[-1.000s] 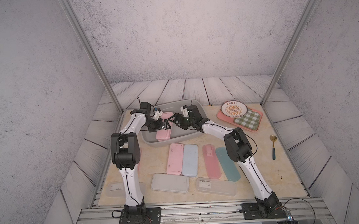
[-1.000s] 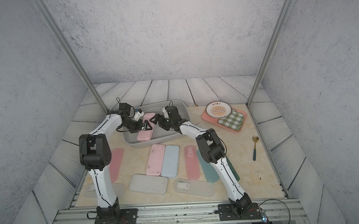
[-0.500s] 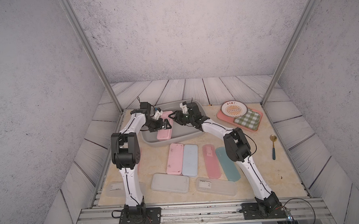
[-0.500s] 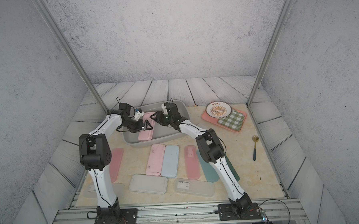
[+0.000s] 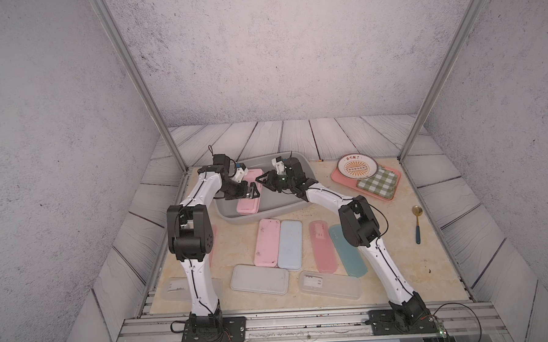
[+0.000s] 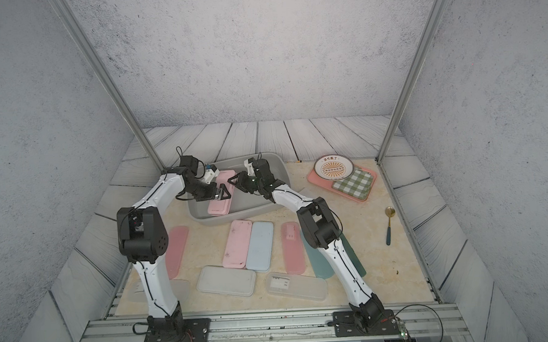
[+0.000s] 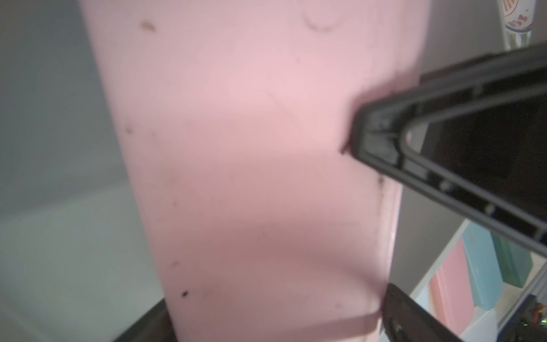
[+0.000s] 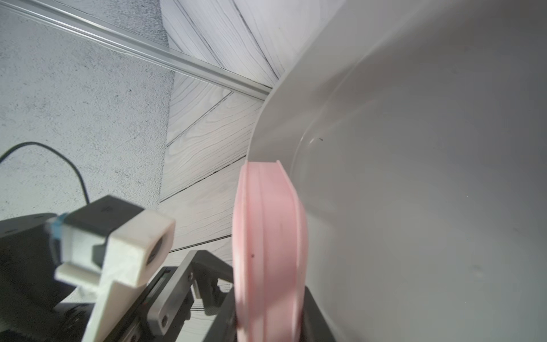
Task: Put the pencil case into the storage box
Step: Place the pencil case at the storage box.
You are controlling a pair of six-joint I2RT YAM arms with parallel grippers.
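A pink pencil case (image 5: 247, 196) (image 6: 219, 201) is held up slanted over the left part of the grey storage box (image 5: 297, 159) (image 6: 278, 161), its far end up near the rim. My left gripper (image 5: 254, 191) (image 7: 275, 319) is open and straddles the case (image 7: 251, 148) across its width, fingers close beside the long edges. My right gripper (image 5: 257, 180) (image 8: 269, 311) reaches in from the right, shut on the case's long edge (image 8: 266, 222). One of its fingers (image 7: 444, 118) shows pressing that edge.
In front of the box lie several more cases: pink (image 5: 267, 242), blue (image 5: 289, 244), pink (image 5: 323, 246), teal (image 5: 346, 254), and two translucent ones (image 5: 260, 278) (image 5: 330, 283). A pink tray (image 5: 339, 178) with plate and checked cloth is at the back right, and a spoon (image 5: 417, 222) lies beside it.
My right gripper closed on the pink case's edge. My left gripper widened slightly around the case. The case stayed over the box.
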